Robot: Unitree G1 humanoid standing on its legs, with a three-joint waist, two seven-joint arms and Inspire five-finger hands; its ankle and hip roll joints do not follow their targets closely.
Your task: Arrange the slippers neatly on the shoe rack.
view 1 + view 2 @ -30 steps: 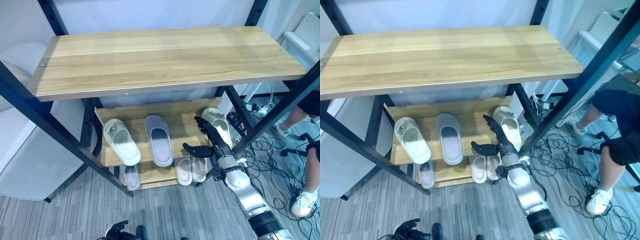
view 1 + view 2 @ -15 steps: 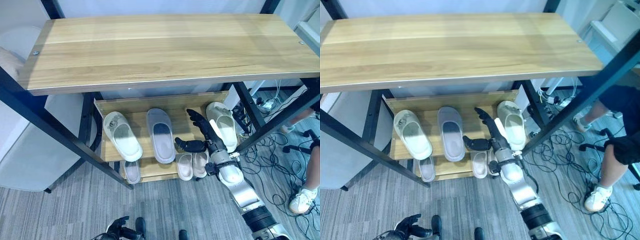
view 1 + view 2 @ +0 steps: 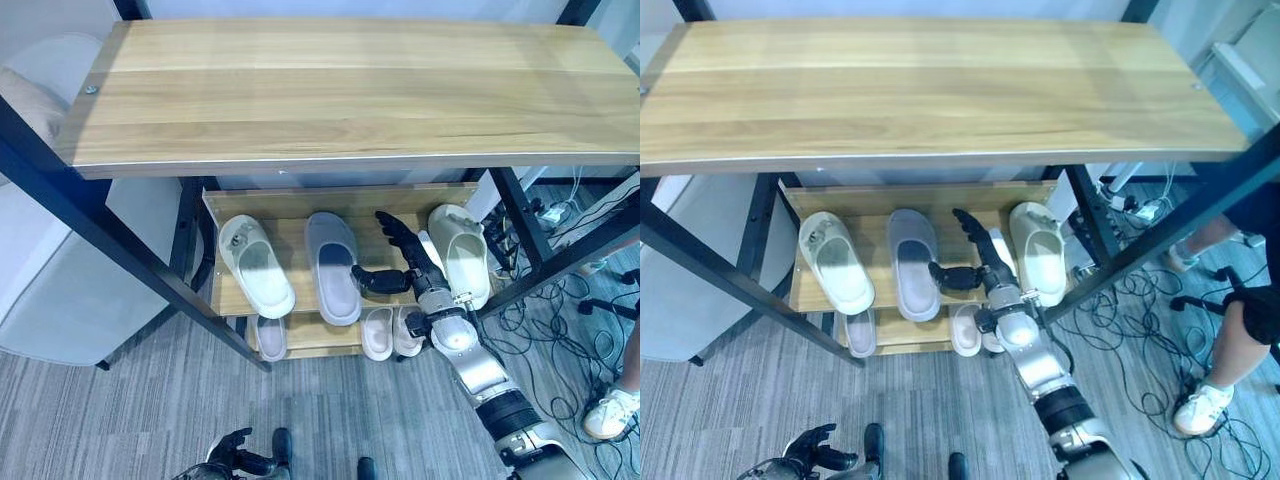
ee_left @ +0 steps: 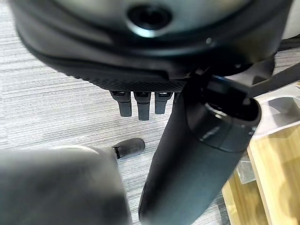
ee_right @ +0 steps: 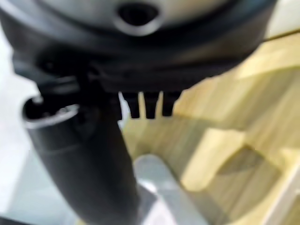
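1. Slippers sit on the low shoe rack (image 3: 232, 300) beneath the wooden table (image 3: 350, 90): on its upper shelf lie a cream slipper (image 3: 257, 265) at the left, a grey slipper (image 3: 335, 267) in the middle and a second cream slipper (image 3: 461, 254) at the right.
2. On the lower shelf a small grey slipper (image 3: 271, 337) shows at the left, and a pair of pale slippers (image 3: 391, 333) lies side by side under the right arm.
3. The right hand (image 3: 405, 262) reaches over the upper shelf between the grey slipper and the right cream one, fingers straight and spread, thumb pointing toward the grey slipper; it holds nothing.
4. The left hand (image 3: 232, 455) hangs low over the carpet (image 3: 120, 420), well apart from the rack, its fingers loosely relaxed and empty.
5. The three upper slippers lie at slightly different angles, toes pointing away from the robot, so the row is not yet even.
6. These look like light foam or rubber slides, probably a little flexible and easy to push along smooth wood, so a gentle nudge may overshoot.
7. A sensible hold is likely across the strap over the instep, or a pinch on the sole's side edge near the middle.
8. The overhanging table top and black frame leg (image 3: 545, 260) leave little room, so the reach should stay low.
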